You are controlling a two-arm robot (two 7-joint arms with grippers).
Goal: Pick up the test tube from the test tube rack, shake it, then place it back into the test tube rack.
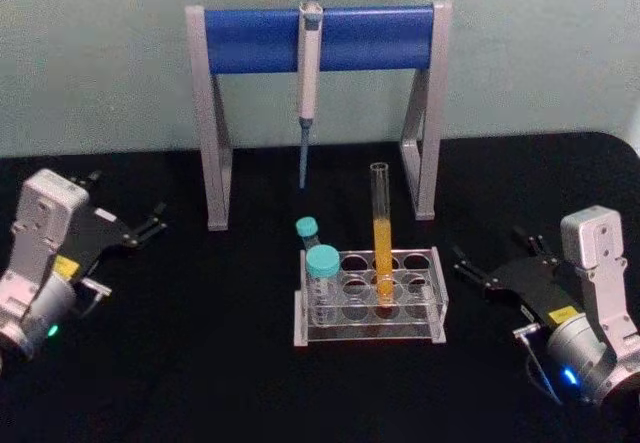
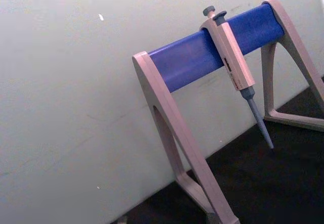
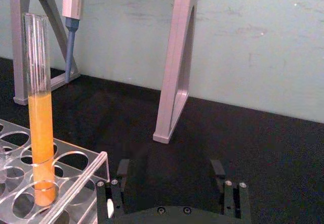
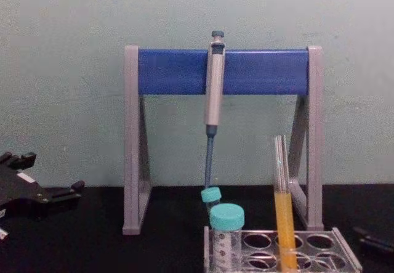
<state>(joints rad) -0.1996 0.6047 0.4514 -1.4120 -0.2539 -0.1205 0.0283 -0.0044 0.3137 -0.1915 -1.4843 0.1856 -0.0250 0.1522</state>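
The test tube [image 1: 381,233], long clear glass with orange-yellow liquid in its lower half, stands upright in a hole of the clear test tube rack [image 1: 430,303] at the table's middle. In the right wrist view the test tube [image 3: 39,113] rises from the rack [image 3: 76,168] off to one side of my right gripper [image 3: 170,169], which is open and holds nothing. That right gripper [image 1: 492,248] rests on the table right of the rack, apart from it. My left gripper [image 1: 125,201] is open and sits far left, clear of the rack. The chest view shows the tube [image 4: 283,211] in the rack [image 4: 345,254].
A grey-and-blue pipette stand [image 1: 320,38] with a hanging grey pipette [image 1: 308,83] stands behind the rack. Two teal-capped vials [image 1: 322,283] [image 1: 307,231] occupy the rack's left end. Black table surface lies open on both sides of the rack.
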